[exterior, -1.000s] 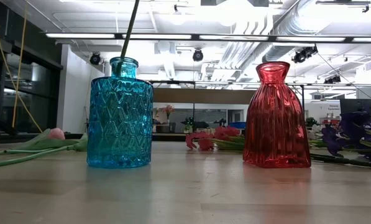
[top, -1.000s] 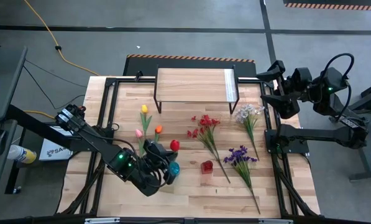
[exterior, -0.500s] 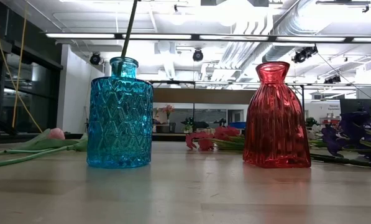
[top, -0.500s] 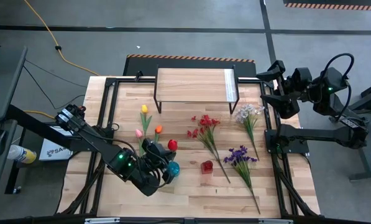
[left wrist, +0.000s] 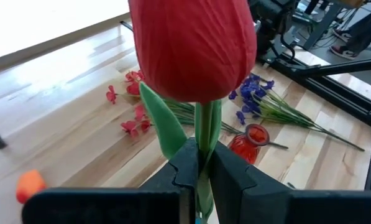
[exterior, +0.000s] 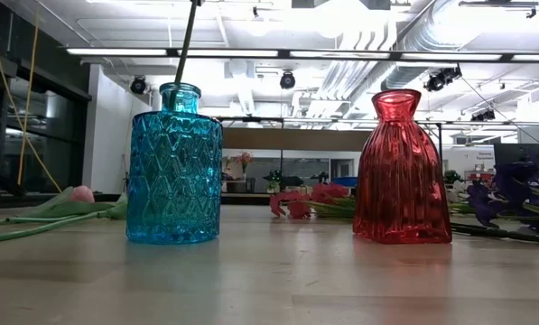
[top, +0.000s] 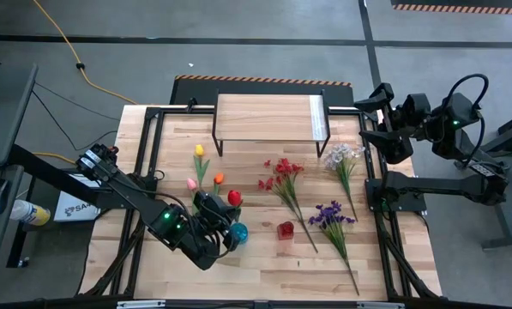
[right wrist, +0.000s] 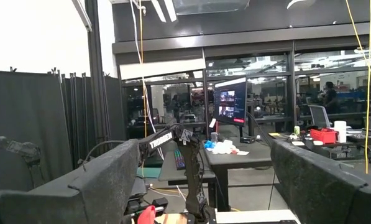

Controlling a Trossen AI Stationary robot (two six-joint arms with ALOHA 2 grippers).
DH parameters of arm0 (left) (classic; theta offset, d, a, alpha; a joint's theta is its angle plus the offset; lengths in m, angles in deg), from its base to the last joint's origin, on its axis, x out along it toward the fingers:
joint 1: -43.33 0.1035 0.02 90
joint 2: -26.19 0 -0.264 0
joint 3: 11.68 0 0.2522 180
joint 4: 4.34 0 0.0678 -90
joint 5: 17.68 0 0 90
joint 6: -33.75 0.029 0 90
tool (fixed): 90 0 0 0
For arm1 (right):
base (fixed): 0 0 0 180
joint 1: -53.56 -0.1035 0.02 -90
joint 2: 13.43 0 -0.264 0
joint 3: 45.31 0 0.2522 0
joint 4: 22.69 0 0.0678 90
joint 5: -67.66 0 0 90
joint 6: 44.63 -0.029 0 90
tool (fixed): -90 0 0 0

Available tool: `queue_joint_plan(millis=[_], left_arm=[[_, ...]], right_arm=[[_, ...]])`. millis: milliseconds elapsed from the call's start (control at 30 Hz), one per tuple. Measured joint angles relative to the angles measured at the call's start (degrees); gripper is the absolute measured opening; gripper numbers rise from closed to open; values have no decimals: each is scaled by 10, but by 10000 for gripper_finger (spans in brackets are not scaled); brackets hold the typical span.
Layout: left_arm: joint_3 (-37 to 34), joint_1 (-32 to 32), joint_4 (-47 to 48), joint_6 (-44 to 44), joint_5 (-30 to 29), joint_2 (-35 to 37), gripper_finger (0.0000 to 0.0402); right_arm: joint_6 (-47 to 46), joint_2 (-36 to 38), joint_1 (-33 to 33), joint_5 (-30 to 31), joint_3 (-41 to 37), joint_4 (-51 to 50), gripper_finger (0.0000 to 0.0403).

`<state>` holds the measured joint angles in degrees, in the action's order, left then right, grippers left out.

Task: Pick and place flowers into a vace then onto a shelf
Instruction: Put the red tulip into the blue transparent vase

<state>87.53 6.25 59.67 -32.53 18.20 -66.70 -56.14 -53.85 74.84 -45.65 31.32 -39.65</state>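
My left gripper (top: 225,215) is shut on a red tulip (top: 233,197) just above the blue glass vase (top: 238,232). In the low view the tulip's green stem (exterior: 187,45) slants down into the mouth of the blue vase (exterior: 174,167). A red glass vase (top: 286,229) stands to its right. Yellow (top: 199,150), pink (top: 191,184) and orange (top: 219,178) tulips lie on the table, as do red (top: 283,169), white (top: 343,155) and purple (top: 331,215) sprigs. The shelf (top: 268,116) stands at the far edge. My right gripper (top: 377,116) waits open, raised at the far right. My left gripper pinches the red tulip's stem (left wrist: 204,134) between its two fingers, just below the head (left wrist: 194,46) and beside a leaf. The fingers come slanting down from the table's left and lie across the stem. The tulip stands nearly upright, head up, its lower stem inside the blue vase's mouth (exterior: 180,88).
The loose flowers lie between the vases and the shelf, stems pointing toward the near edge. Black frame rails (top: 153,154) run along the table's left and right sides. Bare wood (top: 273,270) lies in front of the vases.
My left gripper has tipped a little where it is. The red tulip's head has swung slightly toward the table's left, while its stem stays in the blue vase's mouth.
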Motion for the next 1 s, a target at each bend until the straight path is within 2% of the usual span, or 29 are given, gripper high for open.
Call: queue_joint_plan(millis=[233, 333, 533, 667, 1000], left_arm=[[0, 9, 7, -5, -9, -21, 77], [-1, 19, 11, -9, 12, -30, 109], [-1, 36, 24, -9, 69, -29, 200], [-1, 37, 22, 11, 70, -30, 245], [-1, 32, 22, 28, 86, -29, 302]], right_arm=[[0, 0, 0, 0, 0, 0, 353], [0, 0, 0, 0, 0, 0, 353], [0, 0, 0, 0, 0, 0, 353], [0, 0, 0, 0, 0, 0, 354], [2, 0, 0, 9, 0, 0, 353]])
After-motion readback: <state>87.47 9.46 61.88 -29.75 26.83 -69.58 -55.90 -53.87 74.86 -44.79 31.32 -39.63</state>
